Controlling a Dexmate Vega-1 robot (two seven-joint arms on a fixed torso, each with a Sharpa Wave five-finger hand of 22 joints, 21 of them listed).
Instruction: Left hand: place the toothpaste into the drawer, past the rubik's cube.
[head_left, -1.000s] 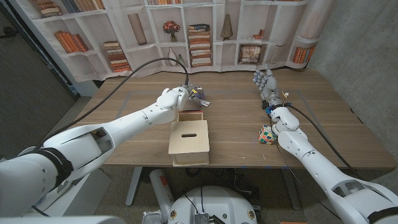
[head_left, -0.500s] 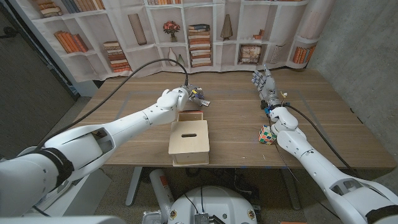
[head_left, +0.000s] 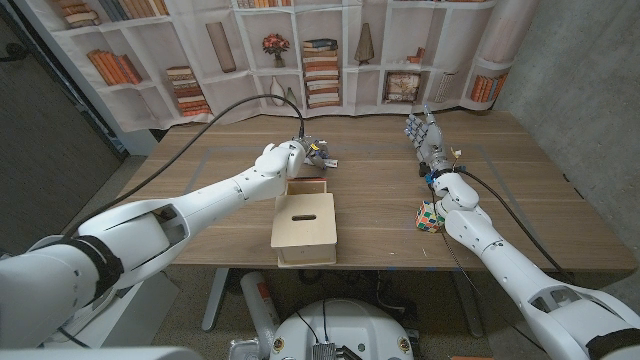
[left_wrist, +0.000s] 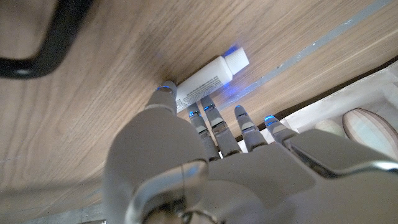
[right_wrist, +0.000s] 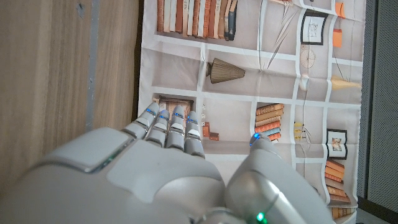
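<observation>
The toothpaste (left_wrist: 210, 76), a white tube with a white cap, lay on its side on the wooden table (head_left: 200, 180), just beyond the far end of the drawer (head_left: 304, 187), which stood pulled out from the back of a pale wooden box (head_left: 305, 230). The left hand (head_left: 285, 158) was over the tube: in the left wrist view its fingertips (left_wrist: 166, 94) reached down to the tube's near end, one tip touching or nearly touching it, the others just short of its side, and the thumb and fingers were still apart with the tube's near end between them, so the tube was not held. In the head view the hand covered most of the tube, and only a small dark-and-white bit showed at its right side, too small to read clearly. The open part of the drawer was in plain view, clear of the hand and arm, and looked empty. The rubik's cube (head_left: 430, 215) sat on the table well apart to the right, partly covered by the right forearm. The right hand (head_left: 424, 131) stood further back with its fingers straight and close together, holding nothing; the right wrist view looked past its fingers (right_wrist: 168, 127) at a bookshelf-printed backdrop (right_wrist: 249, 74).
</observation>
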